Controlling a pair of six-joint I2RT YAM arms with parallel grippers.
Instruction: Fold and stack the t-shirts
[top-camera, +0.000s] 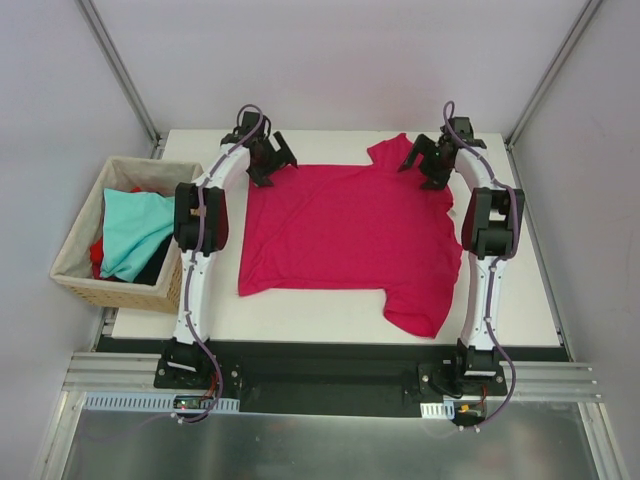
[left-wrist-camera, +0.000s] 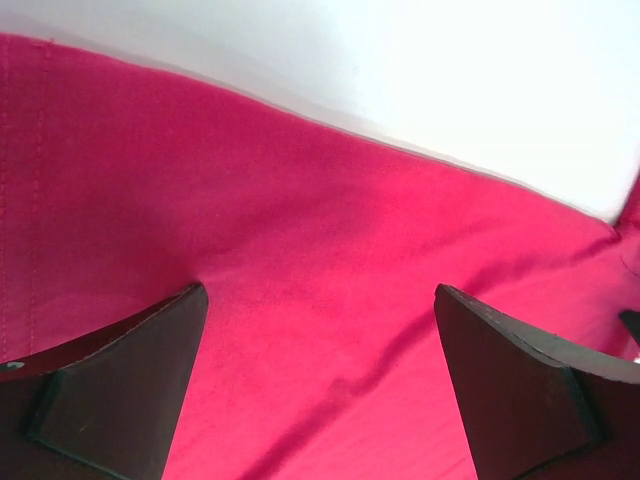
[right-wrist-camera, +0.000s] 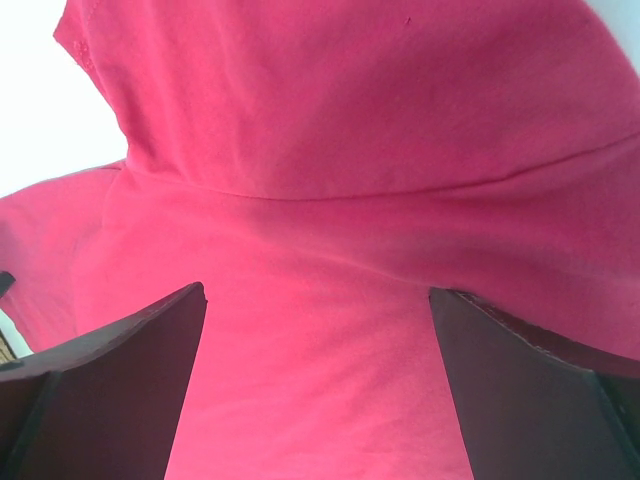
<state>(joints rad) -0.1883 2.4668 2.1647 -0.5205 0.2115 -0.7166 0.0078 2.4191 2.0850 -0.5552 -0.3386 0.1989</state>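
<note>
A crimson-magenta t-shirt (top-camera: 345, 235) lies spread flat on the white table (top-camera: 520, 300), sleeves at the far right and near right. My left gripper (top-camera: 272, 158) hovers open over its far left corner; the left wrist view shows wide jaws above the cloth (left-wrist-camera: 320, 300) near its far edge. My right gripper (top-camera: 428, 160) stands open over the far right sleeve, with cloth (right-wrist-camera: 320, 200) filling the right wrist view and nothing held. A light teal t-shirt (top-camera: 135, 230) and a red one (top-camera: 97, 252) sit in the basket.
A woven wicker basket (top-camera: 75, 215) with a cloth liner stands over the table's left edge, holding the teal and red tees and something dark. Frame posts rise at the table's far corners. A black rail runs along the near edge by the arm bases.
</note>
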